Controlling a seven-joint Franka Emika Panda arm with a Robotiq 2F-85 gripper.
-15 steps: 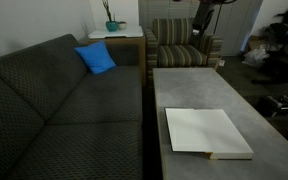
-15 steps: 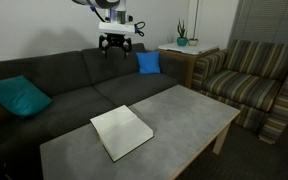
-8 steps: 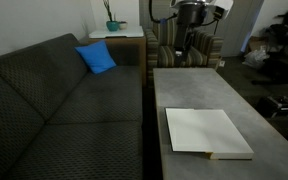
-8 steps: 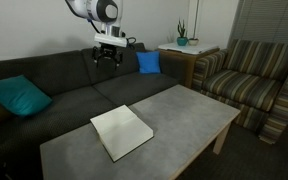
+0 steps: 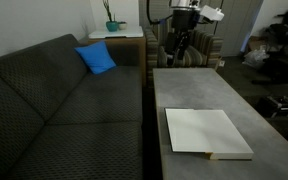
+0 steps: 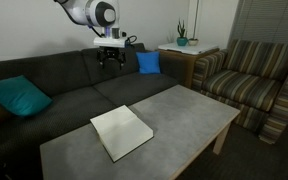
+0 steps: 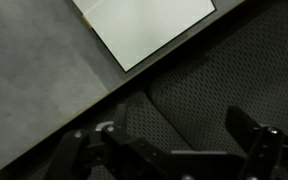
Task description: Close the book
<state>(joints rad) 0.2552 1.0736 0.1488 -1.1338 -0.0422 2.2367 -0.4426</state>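
The book (image 6: 121, 130) lies open, pages up, on the table (image 6: 184, 115). The claw (image 6: 111, 65), spread wide, hangs over the sofa (image 6: 64, 92) at the book's twelve o'clock, with a blue cushion (image 6: 148, 63) at the claw's three o'clock.

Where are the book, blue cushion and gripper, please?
book (image 5: 206, 132): in an exterior view, white page.
blue cushion (image 5: 96, 58): in an exterior view, its middle.
gripper (image 6: 111, 66): in an exterior view, between fingertips.
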